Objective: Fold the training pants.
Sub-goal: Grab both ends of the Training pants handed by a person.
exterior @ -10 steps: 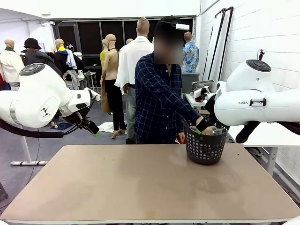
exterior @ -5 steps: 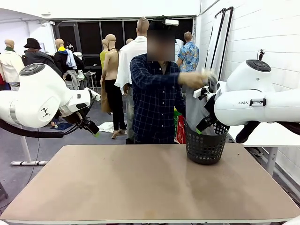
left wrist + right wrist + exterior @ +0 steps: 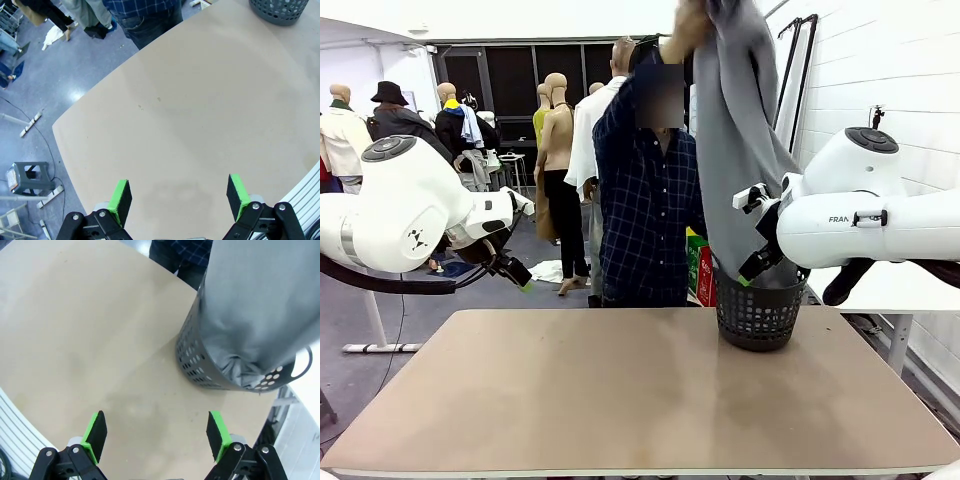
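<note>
Black letters "FRAN", cut off, on the white right arm (image 3: 865, 228), at middle right of the frame.

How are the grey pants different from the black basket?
The light grey jersey training pants hang from the person's raised hand; the black mesh basket stands on the tan table. The pants are plain cloth; the basket is full of holes. Shared: the pants' bottom end lies in the basket.
</note>
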`<move>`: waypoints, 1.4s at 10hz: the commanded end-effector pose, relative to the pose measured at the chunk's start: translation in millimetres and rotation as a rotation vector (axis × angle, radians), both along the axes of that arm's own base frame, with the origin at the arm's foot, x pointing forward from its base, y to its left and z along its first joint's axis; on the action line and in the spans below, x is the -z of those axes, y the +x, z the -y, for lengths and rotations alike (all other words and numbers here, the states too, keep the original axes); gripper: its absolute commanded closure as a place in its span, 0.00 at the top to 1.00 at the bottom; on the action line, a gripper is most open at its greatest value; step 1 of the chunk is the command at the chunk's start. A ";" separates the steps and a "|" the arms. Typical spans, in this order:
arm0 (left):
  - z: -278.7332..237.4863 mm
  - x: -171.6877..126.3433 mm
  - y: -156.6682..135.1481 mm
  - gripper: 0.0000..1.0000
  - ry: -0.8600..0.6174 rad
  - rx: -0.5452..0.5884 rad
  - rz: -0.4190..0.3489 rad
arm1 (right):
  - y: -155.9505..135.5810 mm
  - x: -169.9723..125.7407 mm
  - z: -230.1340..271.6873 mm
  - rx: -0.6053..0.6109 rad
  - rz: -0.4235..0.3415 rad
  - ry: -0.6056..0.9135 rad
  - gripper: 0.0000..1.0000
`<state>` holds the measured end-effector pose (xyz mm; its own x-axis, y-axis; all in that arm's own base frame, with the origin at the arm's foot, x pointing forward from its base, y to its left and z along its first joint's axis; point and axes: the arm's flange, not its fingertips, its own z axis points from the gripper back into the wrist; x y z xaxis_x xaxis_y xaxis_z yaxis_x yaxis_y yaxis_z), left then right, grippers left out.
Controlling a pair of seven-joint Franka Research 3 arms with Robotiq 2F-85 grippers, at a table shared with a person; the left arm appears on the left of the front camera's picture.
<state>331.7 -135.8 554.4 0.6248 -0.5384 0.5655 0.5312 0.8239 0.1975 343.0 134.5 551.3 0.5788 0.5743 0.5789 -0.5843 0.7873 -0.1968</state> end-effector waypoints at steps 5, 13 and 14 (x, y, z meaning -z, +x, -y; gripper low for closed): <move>0.3 0.2 0.1 1.00 0.002 0.002 0.001 | 0.5 0.5 1.0 -0.006 0.006 -0.001 1.00; 0.3 0.2 0.1 1.00 0.002 0.002 0.001 | 0.5 0.5 1.0 -0.006 0.006 -0.001 1.00; 0.3 0.2 0.1 1.00 0.002 0.002 0.001 | 0.5 0.5 1.0 -0.006 0.006 -0.001 1.00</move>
